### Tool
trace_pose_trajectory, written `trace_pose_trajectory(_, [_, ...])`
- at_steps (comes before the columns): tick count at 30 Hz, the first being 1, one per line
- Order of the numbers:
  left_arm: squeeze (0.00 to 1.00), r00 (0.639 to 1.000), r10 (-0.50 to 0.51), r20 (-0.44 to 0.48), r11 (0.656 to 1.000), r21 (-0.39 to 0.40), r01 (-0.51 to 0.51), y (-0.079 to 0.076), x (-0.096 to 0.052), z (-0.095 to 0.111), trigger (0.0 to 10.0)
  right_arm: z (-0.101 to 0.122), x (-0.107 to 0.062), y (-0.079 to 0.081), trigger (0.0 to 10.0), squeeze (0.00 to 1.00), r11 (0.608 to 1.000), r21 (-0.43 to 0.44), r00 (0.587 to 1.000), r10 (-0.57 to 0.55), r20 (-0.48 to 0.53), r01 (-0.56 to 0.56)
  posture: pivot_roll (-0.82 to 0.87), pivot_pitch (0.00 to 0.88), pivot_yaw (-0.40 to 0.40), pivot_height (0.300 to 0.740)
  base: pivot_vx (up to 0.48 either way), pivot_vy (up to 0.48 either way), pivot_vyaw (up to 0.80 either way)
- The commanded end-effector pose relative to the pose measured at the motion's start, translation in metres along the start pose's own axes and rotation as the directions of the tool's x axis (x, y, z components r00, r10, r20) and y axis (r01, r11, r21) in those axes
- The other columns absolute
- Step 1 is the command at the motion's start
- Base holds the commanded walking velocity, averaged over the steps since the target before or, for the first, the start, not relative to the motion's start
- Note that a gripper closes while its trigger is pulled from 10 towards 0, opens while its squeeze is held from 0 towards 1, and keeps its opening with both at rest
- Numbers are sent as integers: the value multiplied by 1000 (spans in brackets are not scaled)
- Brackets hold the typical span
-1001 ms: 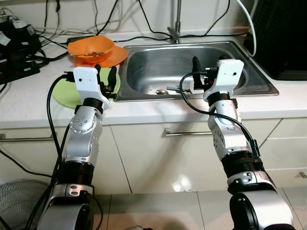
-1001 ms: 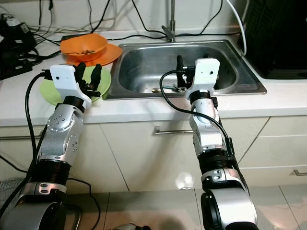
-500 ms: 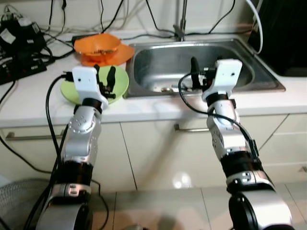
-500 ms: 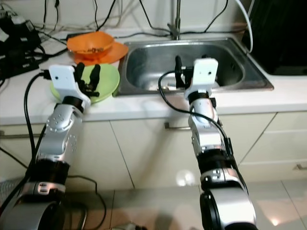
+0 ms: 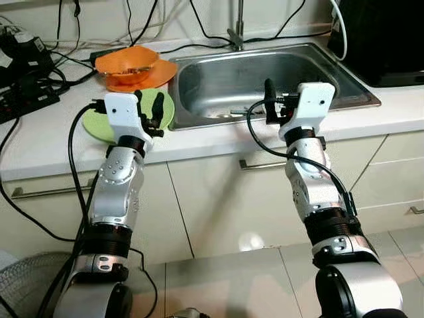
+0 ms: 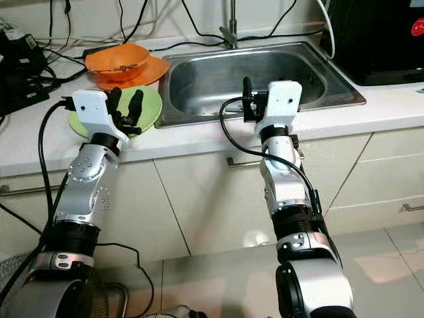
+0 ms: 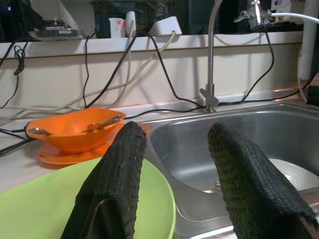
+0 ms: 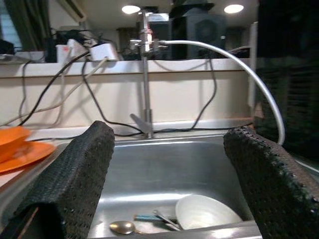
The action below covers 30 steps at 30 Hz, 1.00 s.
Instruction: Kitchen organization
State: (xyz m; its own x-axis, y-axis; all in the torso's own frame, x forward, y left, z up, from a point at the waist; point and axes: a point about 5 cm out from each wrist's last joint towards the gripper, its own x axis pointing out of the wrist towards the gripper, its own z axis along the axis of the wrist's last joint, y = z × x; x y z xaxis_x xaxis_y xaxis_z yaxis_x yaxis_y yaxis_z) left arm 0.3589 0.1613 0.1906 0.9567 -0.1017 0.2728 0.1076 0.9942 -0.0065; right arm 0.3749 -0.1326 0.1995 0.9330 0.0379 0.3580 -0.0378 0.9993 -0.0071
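Between the earlier frames and now the head views have shifted, more floor and cabinet front showing, so the robot has moved while both arms keep their raised pose at the counter edge. The left gripper (image 5: 150,109) hovers over the near rim of the green plate (image 5: 97,127), jaws parted and empty, with the orange bowl (image 5: 126,64) and its spoons behind. The right gripper (image 8: 164,184), wide open and empty, faces the steel sink (image 5: 218,73) holding a white bowl (image 8: 207,211) and spoon (image 8: 122,227); nothing is grasped, so tidying has probably yet to begin.
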Motion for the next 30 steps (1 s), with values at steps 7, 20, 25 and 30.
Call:
trace_pose_trajectory(7, [0, 1000, 14, 10, 1000, -7, -14, 2, 1, 3, 10000, -1, 0, 4, 10000, 0, 999, -43, 999, 28, -17, -28, 133, 26, 113, 740, 0, 0, 215])
trace_pose_trajectory(20, [0, 1000, 12, 7, 1000, 0, -12, 1, 1, 3, 10000, -4, 0, 4, 10000, 0, 999, -35, 999, 24, -36, -25, 133, 25, 113, 740, 0, 0, 478])
trace_pose_trajectory(25, [0, 1000, 13, 6, 1000, -2, -13, 0, 0, 2, 10000, -5, -1, 5, 10000, 0, 998, -43, 999, 34, -41, -36, 126, 25, 109, 740, 0, 0, 0])
trace_pose_trajectory(30, [0, 1000, 12, -6, 1000, -1, -12, 0, -2, -1, 10000, -5, -1, 6, 10000, 0, 998, -44, 999, 39, -39, -40, 118, 19, 111, 740, 0, 0, 0])
